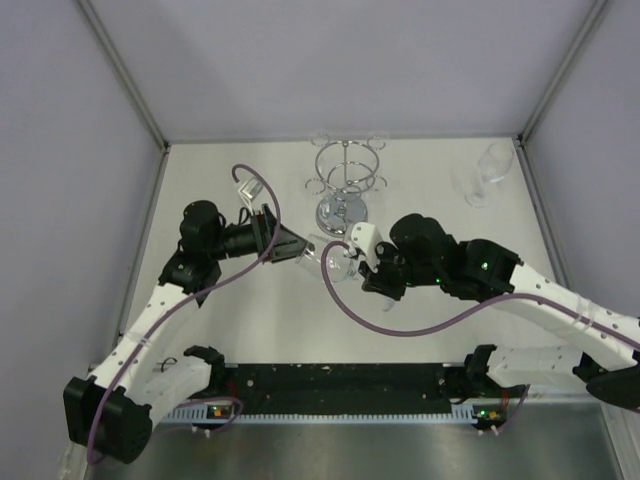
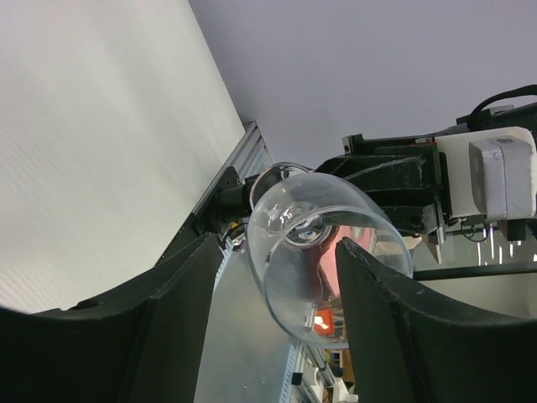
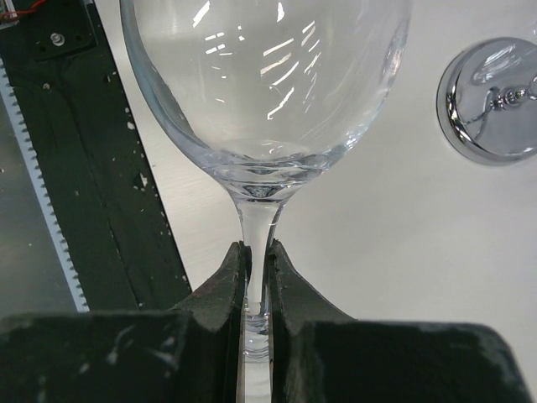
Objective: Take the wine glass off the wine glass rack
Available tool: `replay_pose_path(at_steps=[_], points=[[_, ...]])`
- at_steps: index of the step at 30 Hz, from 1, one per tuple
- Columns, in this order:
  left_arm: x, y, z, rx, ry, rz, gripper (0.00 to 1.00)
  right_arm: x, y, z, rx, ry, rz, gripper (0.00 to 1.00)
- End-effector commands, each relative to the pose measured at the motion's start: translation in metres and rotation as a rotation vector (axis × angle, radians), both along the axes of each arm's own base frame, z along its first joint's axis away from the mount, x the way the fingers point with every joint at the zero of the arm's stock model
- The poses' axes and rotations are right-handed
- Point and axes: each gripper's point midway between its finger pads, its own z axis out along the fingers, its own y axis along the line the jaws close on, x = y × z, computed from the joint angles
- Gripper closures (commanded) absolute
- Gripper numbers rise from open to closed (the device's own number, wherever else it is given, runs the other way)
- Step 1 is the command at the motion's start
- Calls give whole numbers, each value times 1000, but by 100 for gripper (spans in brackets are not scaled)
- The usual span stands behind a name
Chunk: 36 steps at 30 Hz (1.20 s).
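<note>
The clear wine glass (image 1: 337, 263) is off the chrome wine glass rack (image 1: 346, 170) and hangs on its side in front of the rack's round base. My right gripper (image 1: 356, 262) is shut on its stem; in the right wrist view the fingers (image 3: 226, 281) pinch the stem just below the bowl (image 3: 268, 75). My left gripper (image 1: 305, 250) is open, its fingers on either side of the bowl's wall. In the left wrist view only the bowl's left wall lies between the open fingers (image 2: 377, 302), with the right one in the bowl's mouth.
A second clear glass (image 1: 485, 172) stands at the back right of the table. The rack's mirrored base (image 3: 491, 101) shows in the right wrist view. A black strip (image 1: 340, 382) runs along the near edge.
</note>
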Motion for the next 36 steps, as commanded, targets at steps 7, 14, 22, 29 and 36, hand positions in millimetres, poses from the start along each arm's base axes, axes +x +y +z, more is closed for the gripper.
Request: replay_pose_path(at_steps=[7, 14, 22, 29, 36], points=[[-14, 3, 6, -18, -71, -32, 51, 11, 19, 39, 103, -96, 3, 100], [-15, 0, -5, -3, -64, -49, 65, 12, 21, 45, 114, -104, 0, 100], [-11, -3, -13, 21, -65, -55, 85, 10, 25, 47, 119, -102, 13, 100], [-9, -2, -21, 50, -76, -50, 100, 13, 25, 51, 125, -108, -8, 91], [-3, -1, -25, 106, -100, -31, 100, 18, 19, 54, 133, -111, -62, 47]])
